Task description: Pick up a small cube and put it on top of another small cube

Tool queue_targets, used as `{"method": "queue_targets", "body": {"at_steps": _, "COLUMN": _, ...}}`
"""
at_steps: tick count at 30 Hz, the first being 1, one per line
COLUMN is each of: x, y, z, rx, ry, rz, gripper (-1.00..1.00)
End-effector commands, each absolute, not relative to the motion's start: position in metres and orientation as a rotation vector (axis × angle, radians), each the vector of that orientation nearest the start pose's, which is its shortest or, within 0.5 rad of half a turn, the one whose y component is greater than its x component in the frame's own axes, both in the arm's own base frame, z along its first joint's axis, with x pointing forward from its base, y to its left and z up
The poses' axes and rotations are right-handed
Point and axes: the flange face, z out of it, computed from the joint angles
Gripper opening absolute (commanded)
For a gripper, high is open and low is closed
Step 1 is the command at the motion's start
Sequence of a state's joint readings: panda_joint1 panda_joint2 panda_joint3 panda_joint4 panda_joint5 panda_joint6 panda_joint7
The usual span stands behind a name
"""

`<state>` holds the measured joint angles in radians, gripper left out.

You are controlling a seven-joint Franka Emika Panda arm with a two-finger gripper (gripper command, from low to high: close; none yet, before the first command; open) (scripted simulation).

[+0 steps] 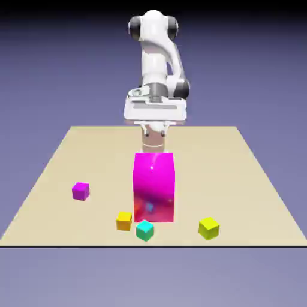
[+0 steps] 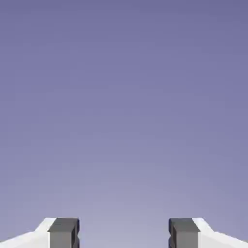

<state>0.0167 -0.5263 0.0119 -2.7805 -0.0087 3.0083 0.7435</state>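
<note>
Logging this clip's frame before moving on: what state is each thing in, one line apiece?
Pincer: open, holding nothing, only backdrop ahead.
Small lime-yellow cube: on the tan table, alone, untouched.
Small orange-yellow cube: on the table, nothing on top.
Small teal cube: on the table, close beside the orange-yellow one.
Small magenta cube: on the table, alone.
Big magenta block: upright.

Tan table [image 1: 90,150], plain blue-violet backdrop [image 1: 48,72]
</note>
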Motion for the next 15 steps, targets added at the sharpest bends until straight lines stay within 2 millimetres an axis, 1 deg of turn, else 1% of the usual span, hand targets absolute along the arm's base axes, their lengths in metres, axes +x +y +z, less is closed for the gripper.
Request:
{"method": "queue_targets", "body": {"at_steps": 1, "x": 0.408, "y": 0.019, "z": 0.445, "rx": -2.566, "ry": 0.918, "rz": -0.955, "gripper": 0.0}}
{"method": "queue_targets", "body": {"at_steps": 4, "x": 0.432, "y": 0.039, "z": 0.425, "rx": -2.672, "ry": 0.873, "rz": -0.834, "gripper": 0.0}}
{"method": "queue_targets", "body": {"at_steps": 8, "x": 0.46, "y": 0.068, "z": 0.393, "rx": -2.803, "ry": 0.806, "rz": -0.663, "gripper": 0.0}}
{"method": "queue_targets", "body": {"at_steps": 12, "x": 0.482, "y": 0.099, "z": 0.356, "rx": -2.919, "ry": 0.732, "rz": -0.485, "gripper": 0.0}}
{"method": "queue_targets", "body": {"at_steps": 15, "x": 0.495, "y": 0.122, "z": 0.325, "rx": -2.996, "ry": 0.672, "rz": -0.346, "gripper": 0.0}}
